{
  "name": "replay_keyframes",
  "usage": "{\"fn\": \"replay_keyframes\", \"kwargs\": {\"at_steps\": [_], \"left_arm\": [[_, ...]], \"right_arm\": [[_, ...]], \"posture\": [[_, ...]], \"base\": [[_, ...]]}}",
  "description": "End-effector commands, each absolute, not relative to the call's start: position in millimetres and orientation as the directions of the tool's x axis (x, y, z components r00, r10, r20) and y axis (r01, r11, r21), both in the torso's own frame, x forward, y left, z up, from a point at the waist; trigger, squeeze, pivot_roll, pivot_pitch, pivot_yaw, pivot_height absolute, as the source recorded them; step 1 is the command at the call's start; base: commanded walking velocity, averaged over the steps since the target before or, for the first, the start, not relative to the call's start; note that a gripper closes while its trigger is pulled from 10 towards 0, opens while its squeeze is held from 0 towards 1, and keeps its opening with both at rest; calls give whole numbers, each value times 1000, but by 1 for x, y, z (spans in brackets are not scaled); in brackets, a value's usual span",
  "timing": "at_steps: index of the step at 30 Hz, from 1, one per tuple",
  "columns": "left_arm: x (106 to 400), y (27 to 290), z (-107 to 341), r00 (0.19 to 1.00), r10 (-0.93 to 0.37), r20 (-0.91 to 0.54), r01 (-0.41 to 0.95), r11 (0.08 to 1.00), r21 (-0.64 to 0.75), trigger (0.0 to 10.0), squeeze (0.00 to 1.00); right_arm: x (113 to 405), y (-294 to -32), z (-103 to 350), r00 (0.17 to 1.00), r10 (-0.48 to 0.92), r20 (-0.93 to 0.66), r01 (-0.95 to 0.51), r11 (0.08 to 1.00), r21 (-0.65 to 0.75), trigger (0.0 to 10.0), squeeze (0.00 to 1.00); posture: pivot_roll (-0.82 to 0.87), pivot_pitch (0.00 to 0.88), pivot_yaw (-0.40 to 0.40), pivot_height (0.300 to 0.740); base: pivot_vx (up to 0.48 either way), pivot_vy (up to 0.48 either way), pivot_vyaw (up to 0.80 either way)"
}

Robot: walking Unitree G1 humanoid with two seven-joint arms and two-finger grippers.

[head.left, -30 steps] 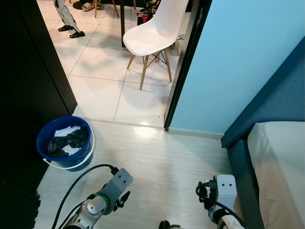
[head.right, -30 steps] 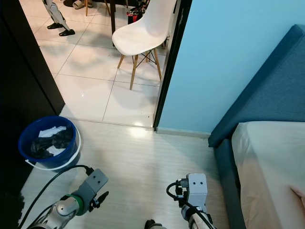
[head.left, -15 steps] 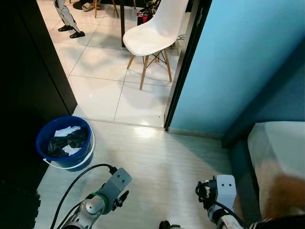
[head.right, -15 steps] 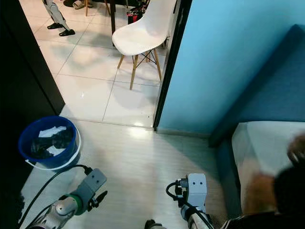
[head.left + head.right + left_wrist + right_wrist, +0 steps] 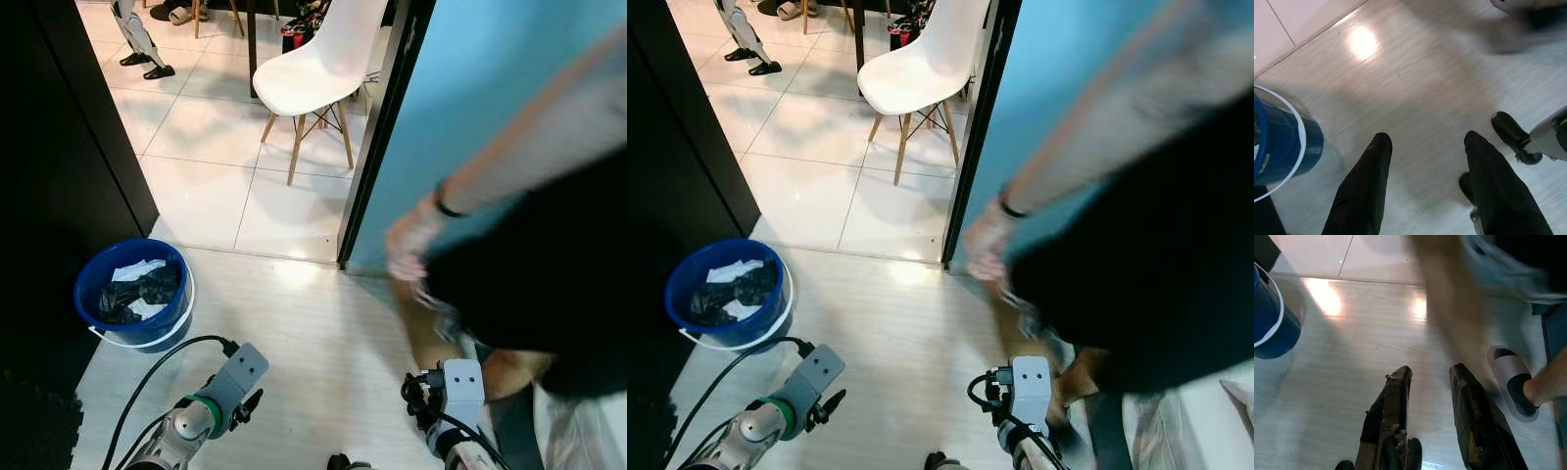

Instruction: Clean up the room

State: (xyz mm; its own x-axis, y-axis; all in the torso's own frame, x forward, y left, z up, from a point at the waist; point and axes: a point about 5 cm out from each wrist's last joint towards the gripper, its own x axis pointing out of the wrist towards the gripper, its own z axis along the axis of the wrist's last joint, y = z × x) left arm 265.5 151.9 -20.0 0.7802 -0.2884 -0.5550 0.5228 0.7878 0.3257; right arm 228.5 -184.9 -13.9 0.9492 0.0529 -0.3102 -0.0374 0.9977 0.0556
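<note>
Both tools hang low over the pale wood floor (image 5: pixel 313 323), left tool (image 5: pixel 1425 161) and right tool (image 5: pixel 1430 396) w/ fingers apart, empty, prob. waiting: blurred person (image 5: pixel 529 284) crosses ahead. Round blue plastic bucket (image 5: pixel 137 299) of rubbish sits at robot's left by doorway.

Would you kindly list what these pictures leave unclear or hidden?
- Person: motion-blurred in the eye views, cut off by the right edge.
- Bed and blue wall: hidden behind the person.
- Bucket contents: dark and white scraps, too small to identify.
- Chair: top cut off by the upper edge.
- Slipper: the foot's leg is cut off.
</note>
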Motion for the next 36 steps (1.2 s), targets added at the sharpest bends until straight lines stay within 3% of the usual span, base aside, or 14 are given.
{"fn": "replay_keyframes", "kwargs": {"at_steps": [1,4,6,11,18,22,36], "left_arm": [[258,153,-27,763,-285,-580,536,781,322,10000,0],[258,156,-26,763,-284,-580,541,772,333,10000,0],[260,161,-24,762,-291,-578,548,766,337,10000,0],[269,169,-15,775,-291,-561,522,795,308,10000,0],[274,169,-11,807,-261,-530,452,851,268,10000,0],[277,168,-12,832,-202,-516,358,907,223,10000,0],[280,163,-9,846,-192,-497,330,921,206,10000,0]], "right_arm": [[222,-187,-22,935,34,-352,-11,998,67,10000,0],[224,-185,-22,931,55,-361,-41,998,46,10000,0],[228,-184,-22,930,51,-365,-70,997,-39,10000,0],[232,-183,-23,932,6,-364,-17,1000,-26,10000,0],[232,-183,-19,941,10,-337,-36,997,-73,10000,0],[240,-186,-10,949,50,-312,-81,993,-90,10000,0],[242,-191,-11,946,34,-322,-56,997,-60,10000,0]], "posture": [[-23,82,54,722],[-29,73,100,722],[-34,75,125,722],[-37,75,167,722],[-41,78,138,722],[-35,79,57,722],[-42,87,38,722]], "base": [[0,0,0],[0,0,0],[0,0,0],[0,0,0],[0,0,0],[0,0,0],[-55,0,0]]}}
